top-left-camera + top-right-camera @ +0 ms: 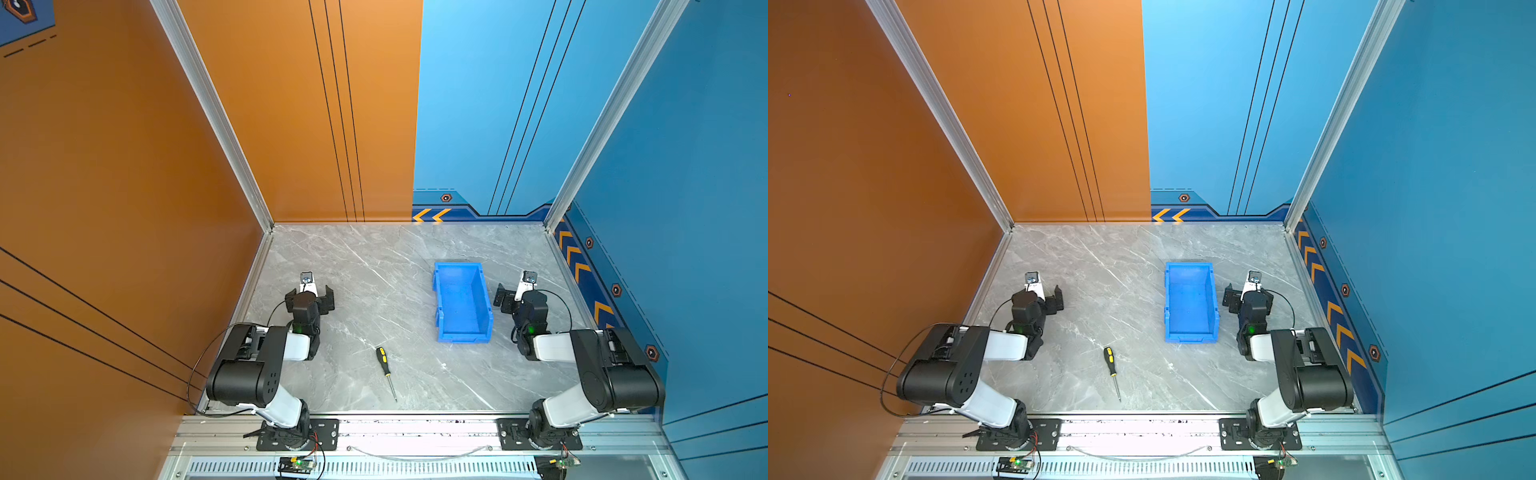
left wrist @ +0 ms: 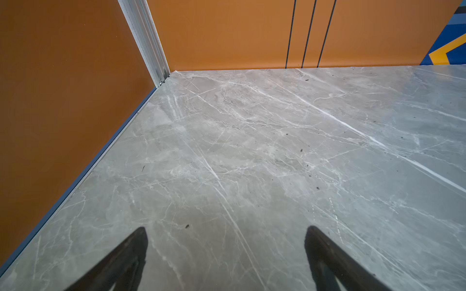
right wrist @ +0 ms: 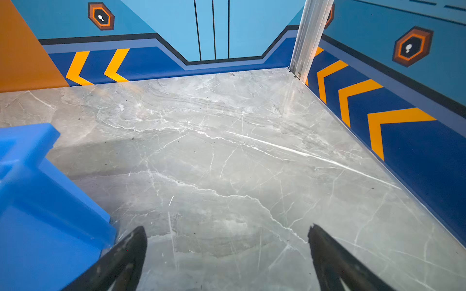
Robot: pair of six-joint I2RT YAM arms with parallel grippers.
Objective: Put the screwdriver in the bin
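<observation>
The screwdriver (image 1: 384,365) (image 1: 1112,368), with its black-and-yellow handle and thin silver shaft, lies flat on the marble tabletop near the front, shaft pointing toward the front edge. The blue bin (image 1: 461,307) (image 1: 1190,305) stands open-topped and empty to its right and farther back. In the right wrist view one corner of the bin (image 3: 37,201) shows. My left gripper (image 1: 310,294) (image 1: 1037,296) (image 2: 227,229) hovers open at the left, behind the screwdriver and well apart from it. My right gripper (image 1: 519,295) (image 1: 1249,295) (image 3: 227,228) is open beside the bin's right wall. Neither holds anything.
Orange walls (image 1: 124,187) close the left and back left, blue walls (image 1: 685,187) the back right and right. Aluminium corner posts (image 1: 557,220) stand at the back corners. An aluminium rail (image 1: 415,432) carrying both arm bases runs along the front edge.
</observation>
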